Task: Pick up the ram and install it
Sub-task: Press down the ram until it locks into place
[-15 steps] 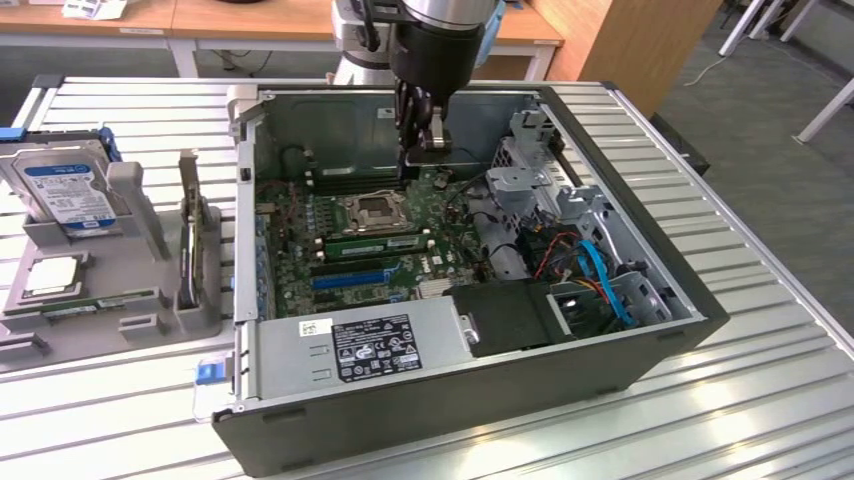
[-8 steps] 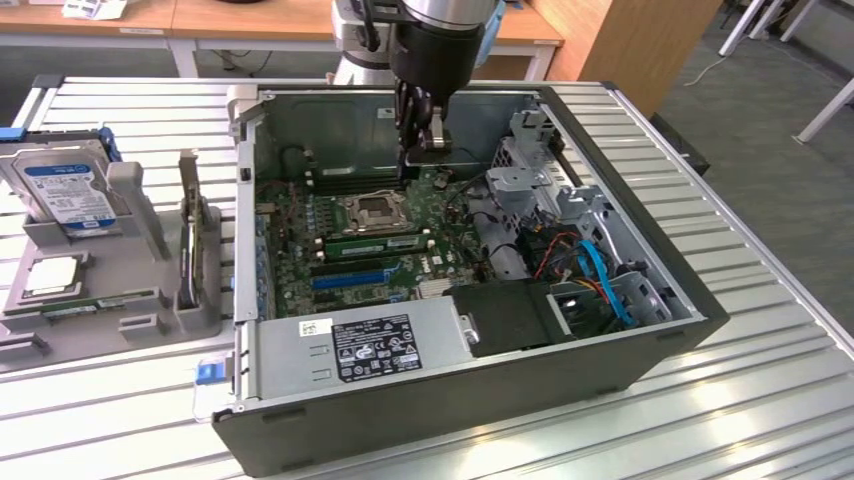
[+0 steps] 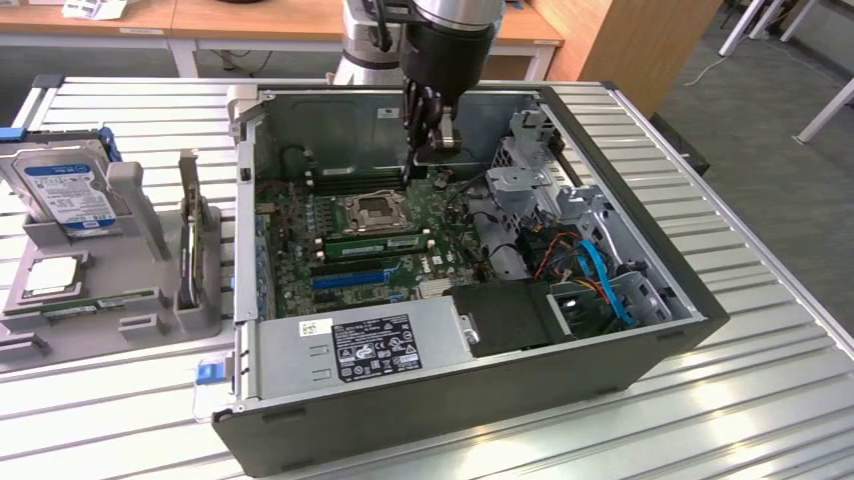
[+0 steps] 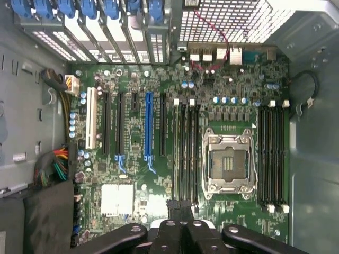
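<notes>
An open case (image 3: pixel 441 400) lies on the counter (image 3: pixel 761 400), its motherboard (image 3: pixel 296 222) facing up. The ram (image 3: pixel 380 241) stands seated in a slot just beside the socket (image 3: pixel 374 208), between it and the blue slots (image 3: pixel 350 278). The gripper (image 3: pixel 437 150), clenched shut, hangs above the board near the slots' ends.

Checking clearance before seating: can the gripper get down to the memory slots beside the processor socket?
Probably yes: the gripper hangs inside the open case, and nothing stands over the memory slots.
</notes>
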Available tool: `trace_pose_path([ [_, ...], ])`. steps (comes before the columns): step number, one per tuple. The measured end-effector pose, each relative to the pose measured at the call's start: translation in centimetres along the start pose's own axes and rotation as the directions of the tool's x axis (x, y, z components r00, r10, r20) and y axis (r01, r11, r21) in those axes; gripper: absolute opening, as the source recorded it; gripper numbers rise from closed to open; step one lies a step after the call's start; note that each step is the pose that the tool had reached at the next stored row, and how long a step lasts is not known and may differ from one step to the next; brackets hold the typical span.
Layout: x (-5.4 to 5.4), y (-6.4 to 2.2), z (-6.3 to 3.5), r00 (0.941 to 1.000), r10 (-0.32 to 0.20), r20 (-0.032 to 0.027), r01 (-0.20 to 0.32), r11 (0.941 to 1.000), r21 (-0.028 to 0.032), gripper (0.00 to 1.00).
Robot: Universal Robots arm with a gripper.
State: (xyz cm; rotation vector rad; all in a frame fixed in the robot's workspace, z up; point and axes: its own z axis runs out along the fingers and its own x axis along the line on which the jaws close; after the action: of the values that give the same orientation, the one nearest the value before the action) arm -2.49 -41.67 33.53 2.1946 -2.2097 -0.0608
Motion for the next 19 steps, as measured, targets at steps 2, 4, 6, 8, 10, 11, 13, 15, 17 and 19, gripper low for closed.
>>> trace_pose_path([
  [2,0.0,-0.42,-0.02,1.0,0.0,0.0,0.0,1.0,0.0,0.1],
  [4,0.0,-0.87,-0.04,1.0,0.0,0.0,0.0,1.0,0.0,0.1],
  [6,0.0,-1.33,-0.06,1.0,0.0,0.0001,0.0,1.0,-0.0001,0.1],
  [8,0.0,-1.79,-0.08,1.0,0.0,0.0001,0.0,1.0,0.0,0.1],
  [10,0.0,-2.05,-0.09,1.0,0.0,0.0001,0.0,1.0,0.0,0.1],
  [11,0.0,-2.08,-0.09,1.0,0.0,0.0001,0.0,1.0,-0.0001,0.1],
  [13,0.0,-2.08,-0.1,1.0,0.0,0.0,0.0,1.0,-0.0001,0.1],
  [15,0.0,-2.09,-0.1,1.0,0.0,0.0,0.0,1.0,-0.0001,0.1],
  [17,0.0,-2.09,-0.09,1.0,0.0,-0.0001,0.0,1.0,-0.0002,0.1],
  [19,0.0,-2.09,-0.03,1.0,0.0,0.0004,0.0,1.0,-0.0001,0.1],
])
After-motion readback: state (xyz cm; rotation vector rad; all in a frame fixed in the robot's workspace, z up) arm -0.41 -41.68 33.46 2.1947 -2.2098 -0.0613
